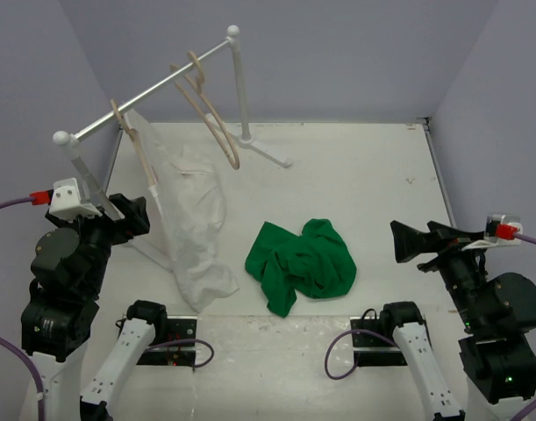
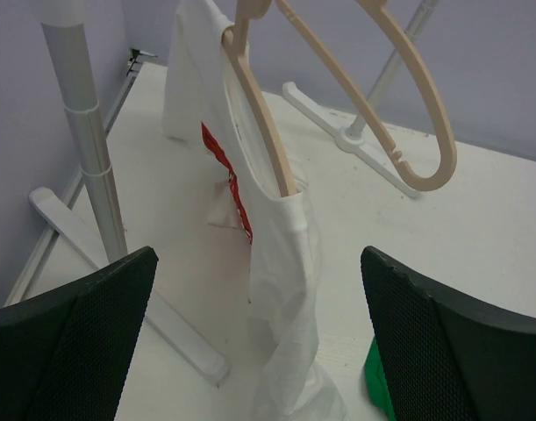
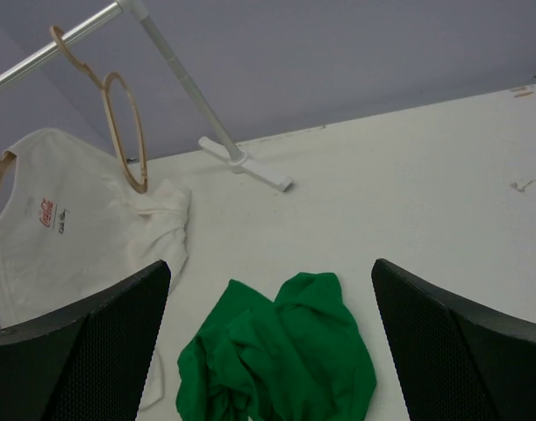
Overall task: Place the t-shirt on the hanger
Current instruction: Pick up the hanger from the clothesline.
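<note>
The green t-shirt (image 1: 303, 263) lies crumpled on the table between the arms. It shows in the right wrist view (image 3: 285, 360), and a corner shows in the left wrist view (image 2: 377, 386). The bare beige hanger (image 1: 218, 132) hangs on the white rail at the back; it shows in both wrist views (image 2: 425, 181) (image 3: 141, 184). My left gripper (image 1: 138, 217) is open and empty, facing the white garment (image 2: 259, 259). My right gripper (image 1: 403, 239) is open and empty, right of the t-shirt and above the table (image 3: 272, 267).
A white translucent garment (image 1: 193, 228) hangs from a second hanger (image 2: 259, 123) on the rail's left part and trails onto the table. The white rack has a post (image 2: 83, 132) near my left gripper and a foot (image 1: 268, 153) at the back. Walls close off the back and sides.
</note>
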`<state>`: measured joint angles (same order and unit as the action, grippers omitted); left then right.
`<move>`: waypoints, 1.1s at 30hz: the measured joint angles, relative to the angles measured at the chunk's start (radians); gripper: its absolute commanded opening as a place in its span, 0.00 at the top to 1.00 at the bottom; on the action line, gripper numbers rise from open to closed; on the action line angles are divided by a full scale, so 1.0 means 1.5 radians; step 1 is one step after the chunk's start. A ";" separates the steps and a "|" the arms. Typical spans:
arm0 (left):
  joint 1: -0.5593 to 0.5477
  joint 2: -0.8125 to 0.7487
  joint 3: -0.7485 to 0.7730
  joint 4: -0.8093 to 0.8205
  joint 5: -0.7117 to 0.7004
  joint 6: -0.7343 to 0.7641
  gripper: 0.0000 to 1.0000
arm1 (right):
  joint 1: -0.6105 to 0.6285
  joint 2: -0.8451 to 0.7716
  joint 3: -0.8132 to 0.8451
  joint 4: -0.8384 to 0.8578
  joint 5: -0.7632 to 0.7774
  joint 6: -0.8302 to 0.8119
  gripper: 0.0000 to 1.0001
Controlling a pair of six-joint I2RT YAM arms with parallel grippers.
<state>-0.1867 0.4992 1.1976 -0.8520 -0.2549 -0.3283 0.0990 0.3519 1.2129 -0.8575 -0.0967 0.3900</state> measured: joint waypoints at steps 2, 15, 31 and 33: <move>0.000 0.000 -0.003 0.003 -0.001 0.000 0.00 | 0.000 0.000 -0.001 0.005 0.000 0.000 0.01; 0.000 -0.001 -0.064 0.028 -0.009 -0.003 0.00 | 0.001 0.156 0.017 0.111 -0.137 0.017 0.01; -0.003 -0.094 -0.235 0.112 -0.033 -0.019 0.00 | 0.353 0.992 0.667 0.112 -0.009 -0.160 0.10; -0.003 -0.106 -0.244 0.124 -0.041 -0.022 0.00 | 0.383 1.050 0.714 0.110 0.014 -0.181 0.15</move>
<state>-0.1918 0.3399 0.8323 -0.6661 -0.3166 -0.3619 0.6733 1.9270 2.2840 -0.6921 -0.0758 0.1188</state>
